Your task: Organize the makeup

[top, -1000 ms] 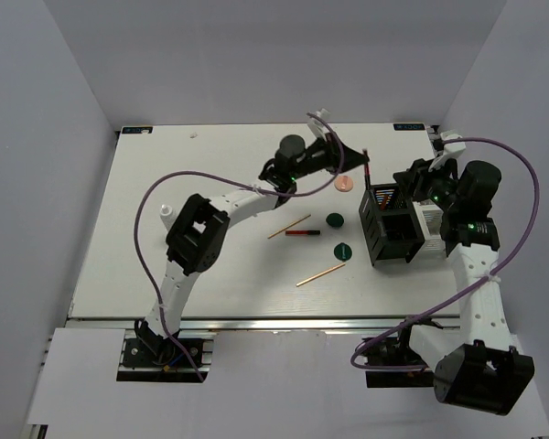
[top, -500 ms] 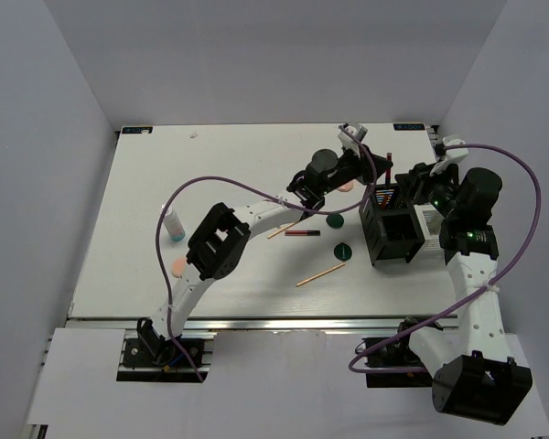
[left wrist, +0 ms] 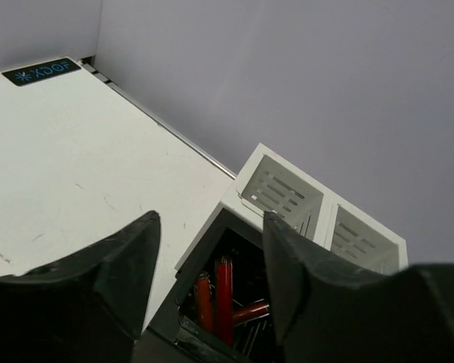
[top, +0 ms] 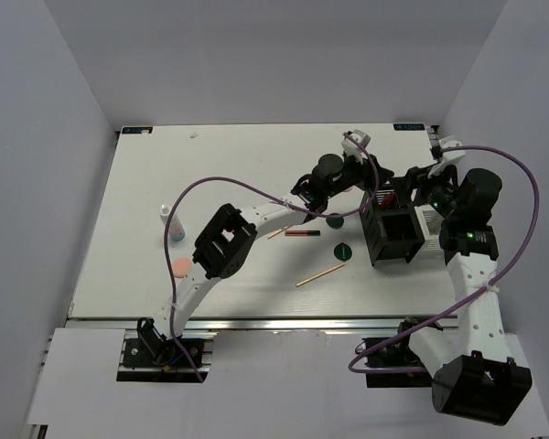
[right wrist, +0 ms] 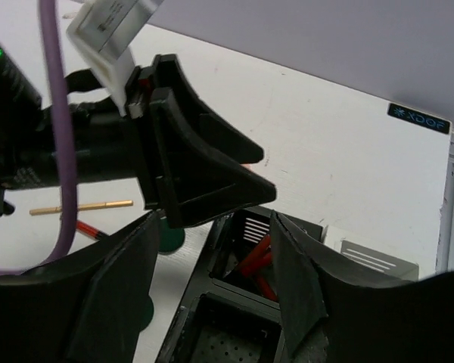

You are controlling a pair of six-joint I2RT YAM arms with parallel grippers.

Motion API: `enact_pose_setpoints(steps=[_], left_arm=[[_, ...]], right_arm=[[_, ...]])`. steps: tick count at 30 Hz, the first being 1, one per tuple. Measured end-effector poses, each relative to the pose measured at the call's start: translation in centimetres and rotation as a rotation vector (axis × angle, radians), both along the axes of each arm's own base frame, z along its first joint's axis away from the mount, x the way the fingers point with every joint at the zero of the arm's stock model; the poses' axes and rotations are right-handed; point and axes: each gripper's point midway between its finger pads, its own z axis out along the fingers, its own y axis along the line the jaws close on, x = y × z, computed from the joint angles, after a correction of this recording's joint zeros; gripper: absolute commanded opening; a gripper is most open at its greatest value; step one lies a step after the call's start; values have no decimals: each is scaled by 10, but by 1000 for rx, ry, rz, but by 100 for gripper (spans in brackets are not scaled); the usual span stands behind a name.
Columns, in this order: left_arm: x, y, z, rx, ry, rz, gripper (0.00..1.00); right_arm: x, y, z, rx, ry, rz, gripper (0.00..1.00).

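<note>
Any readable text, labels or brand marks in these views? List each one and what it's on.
"XDOF", after a small star mark: black sticker at the far edge of the table, left wrist view.
"XDOF", same mark: black sticker, right wrist view.
Two corner stickers in the top view: too small to read.
Print on the white tag, right wrist view: blurred, unreadable.

My left arm point(top: 256, 218) stretches far to the right, left pincer point(left wrist: 208, 227) gaping and empty; right pincer point(right wrist: 212, 227) faces it, jaws wide, also empty.
</note>
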Motion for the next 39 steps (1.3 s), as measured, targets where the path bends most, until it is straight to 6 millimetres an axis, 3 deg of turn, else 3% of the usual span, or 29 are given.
enact_pose_setpoints(steps=[2,3,5,6,7,10,11,13,15,16,17,18,19,20,21,22,26,28,33,39], left_arm=[[2,1,3,-9,-3,12,67],[3,2,5,-12,-3,17,61],[5,5,13,-26,0,32,32],[9,9,19,-37,10,51,0],[11,14,23,-43,24,68,0],[17,52,34,-32,110,149,0],[19,76,37,-29,148,187,0],[27,137,46,-48,218,276,0],[42,210,59,-80,252,391,21],[49,246,63,-85,263,455,42],[55,277,65,-80,268,515,49],[59,303,68,-72,277,569,56],[60,320,68,-57,286,606,65],[56,329,68,-30,295,627,67],[49,331,65,6,307,628,70],[40,330,62,41,317,619,72],[2,325,37,188,363,572,74],[-16,331,22,240,393,566,74],[-42,359,8,293,430,616,77],[-49,374,22,291,411,665,77]], right_arm=[[-4,6,-1,-16,-5,45,66],[-6,10,-2,-25,-10,81,66],[-14,22,-2,-38,-19,164,63],[-19,28,-3,-45,-25,213,61],[-25,35,-4,-51,-30,266,57],[-41,52,-4,-71,-59,408,31],[-46,57,-5,-81,-68,453,20],[-53,69,-13,-101,-63,532,13],[-61,98,-35,-149,-17,651,22],[-65,115,-48,-165,16,706,39],[-68,130,-64,-187,51,747,46],[-70,140,-80,-211,94,761,51],[-73,149,-95,-238,131,773,64],[-74,155,-111,-265,179,774,74],[-74,162,-125,-291,221,778,74],[-72,167,-139,-323,256,774,88],[-57,184,-188,-426,415,756,89],[-48,191,-204,-472,452,745,87],[-21,209,-223,-564,480,734,78],[-2,217,-242,-638,493,736,65]])
